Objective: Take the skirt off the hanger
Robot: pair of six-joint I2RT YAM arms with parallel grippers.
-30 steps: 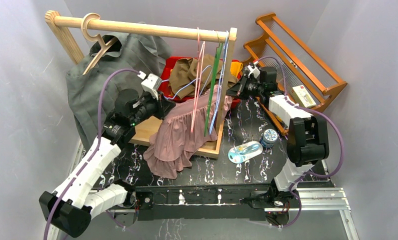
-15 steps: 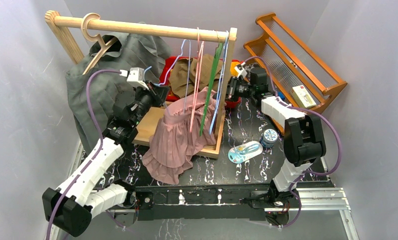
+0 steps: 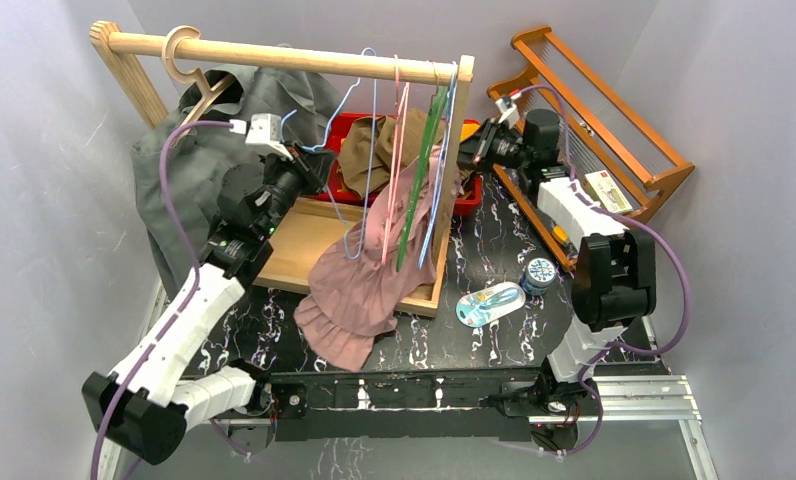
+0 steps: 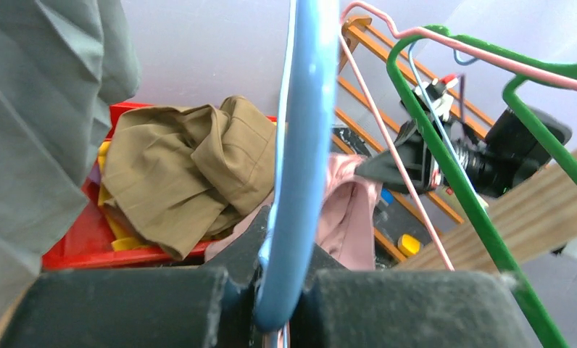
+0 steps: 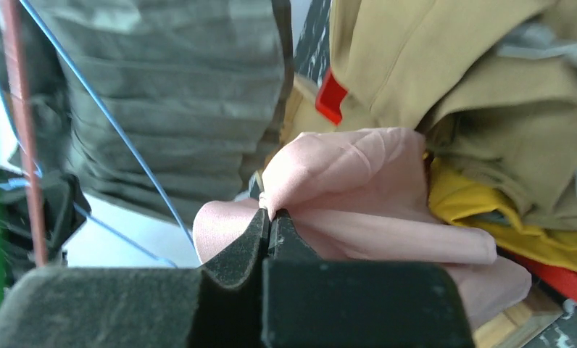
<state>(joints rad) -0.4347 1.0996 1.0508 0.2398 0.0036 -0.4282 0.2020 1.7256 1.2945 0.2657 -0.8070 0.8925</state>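
Under the wooden rail (image 3: 274,58), left hand (image 4: 271,308) is clamped on the light-blue hanger (image 4: 300,145), its wire pinched between both fingers. Right hand (image 5: 270,217) is closed tight on a fold of the pink skirt (image 5: 343,196), beside the red bin (image 4: 75,250). Skirt trails from that pinch down over the wooden base board (image 3: 294,250) onto the desk (image 3: 494,240). Cannot tell whether any of it hangs on the hanger.

Grey garment (image 3: 189,175) hung from a wooden hanger (image 3: 190,92) on the rail (image 3: 274,57), tan cloth (image 3: 369,150) lay heaped in a red bin (image 3: 342,127), orange rack (image 3: 614,110) stood at right, clear pouch (image 3: 489,303) lay beside round jar (image 3: 539,273).
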